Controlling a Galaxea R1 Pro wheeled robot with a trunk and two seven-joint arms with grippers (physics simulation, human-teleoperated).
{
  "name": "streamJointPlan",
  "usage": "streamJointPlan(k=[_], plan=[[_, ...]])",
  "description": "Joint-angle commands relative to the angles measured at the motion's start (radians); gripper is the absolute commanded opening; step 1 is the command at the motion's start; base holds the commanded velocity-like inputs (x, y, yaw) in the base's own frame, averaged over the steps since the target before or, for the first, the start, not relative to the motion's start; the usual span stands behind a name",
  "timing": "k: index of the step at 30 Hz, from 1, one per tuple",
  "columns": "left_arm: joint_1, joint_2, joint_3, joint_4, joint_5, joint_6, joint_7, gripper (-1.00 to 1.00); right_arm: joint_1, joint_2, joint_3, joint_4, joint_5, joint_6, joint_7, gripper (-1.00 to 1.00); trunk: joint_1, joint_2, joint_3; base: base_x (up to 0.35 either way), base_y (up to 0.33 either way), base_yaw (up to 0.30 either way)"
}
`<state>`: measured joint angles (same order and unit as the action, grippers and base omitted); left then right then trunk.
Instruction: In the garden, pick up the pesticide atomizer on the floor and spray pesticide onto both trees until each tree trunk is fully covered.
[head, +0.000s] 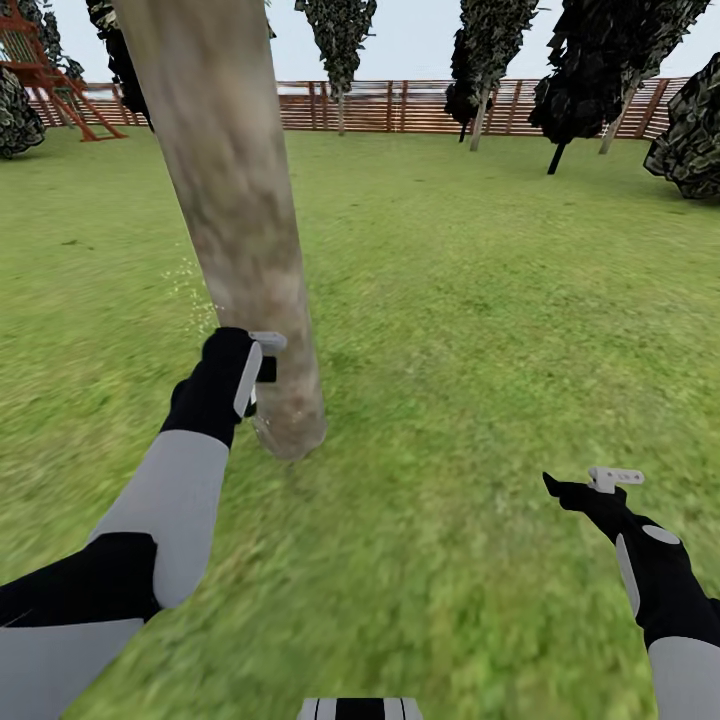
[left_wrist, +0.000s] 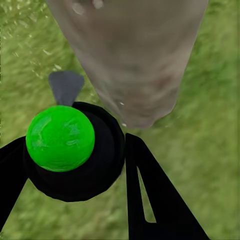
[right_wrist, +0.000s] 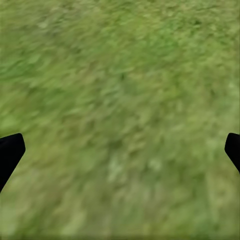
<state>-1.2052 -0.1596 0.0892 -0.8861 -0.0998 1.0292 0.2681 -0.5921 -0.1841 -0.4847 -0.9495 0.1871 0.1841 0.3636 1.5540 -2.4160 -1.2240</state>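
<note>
1. In the left wrist view the left gripper (left_wrist: 75, 165) is clamping its black fingers (left_wrist: 160, 200) on either side of the pesticide atomizer (left_wrist: 75, 155), whose bright green dot is filling the centre left of the frame and whose grey nozzle is pointing up toward the trunk.
2. In the head view the same left gripper (head: 262, 368) is sitting at centre left, holding the atomizer (head: 268, 342) just beside the tree trunk (head: 235, 220), near its base.
3. In the right wrist view the right gripper (right_wrist: 120, 155) is standing wide open with nothing between its fingertips (right_wrist: 10, 152), which are showing at the frame's two edges over blurred grass.
4. In the head view the right gripper (head: 595, 485) is hovering at lower right above the lawn (head: 480, 300), well apart from the trunk.
5. Tiny white specks of pesticide (head: 190, 295) are floating just left of the trunk, above the left gripper.
6. The thick, mottled grey-brown trunk is leaning from the upper left down to the centre.
7. A brown slat fence (head: 400, 105) is running along the top of the frame, with dark trees (head: 580, 70) in front of it.
</note>
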Motion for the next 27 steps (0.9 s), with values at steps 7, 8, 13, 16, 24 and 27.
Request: streamJointPlan(k=[7, 8, 13, 16, 24, 27], plan=[[0.001, -0.003, -0.002, -0.005, 0.0, -0.001, 0.0, -1.0, 0.0, 0.0, 0.0, 0.0, 0.0, 0.0, 0.0, 1.0, 0.0, 0.0, 0.0, -0.148, 0.0, 0.0], [0.0, -0.004, -0.002, -0.007, 0.001, -0.001, -0.001, -1.0, 0.0, 0.0, 0.0, 0.0, 0.0, 0.0, 0.0, 1.0, 0.0, 0.0, 0.0, -0.329, 0.0, 0.0], [-0.004, -0.007, 0.0, -0.01, 0.005, 0.0, -0.003, -1.0, 0.0, 0.0, 0.0, 0.0, 0.0, 0.0, 0.0, 1.0, 0.0, 0.0, 0.0, -0.203, 0.0, 0.0], [-0.04, -0.004, -0.002, -0.004, 0.073, 0.0, -0.004, -1.0, 0.0, 0.0, 0.0, 0.0, 0.0, 0.0, 0.0, 1.0, 0.0, 0.0, 0.0, -0.007, 0.0, 0.0], [-0.149, -0.005, 0.004, 0.045, 0.118, 0.0, -0.004, -1.0, 0.0, 0.0, 0.0, 0.0, 0.0, 0.0, 0.0, 1.0, 0.0, 0.0, 0.0, 0.0, 0.0, 0.0], [-0.142, -0.007, 0.003, 0.049, 0.119, 0.0, -0.004, -1.0, 0.0, 0.0, 0.0, 0.0, 0.0, 0.0, 0.0, 1.0, 0.0, 0.0, 0.0, 0.0, 0.0, 0.0]])
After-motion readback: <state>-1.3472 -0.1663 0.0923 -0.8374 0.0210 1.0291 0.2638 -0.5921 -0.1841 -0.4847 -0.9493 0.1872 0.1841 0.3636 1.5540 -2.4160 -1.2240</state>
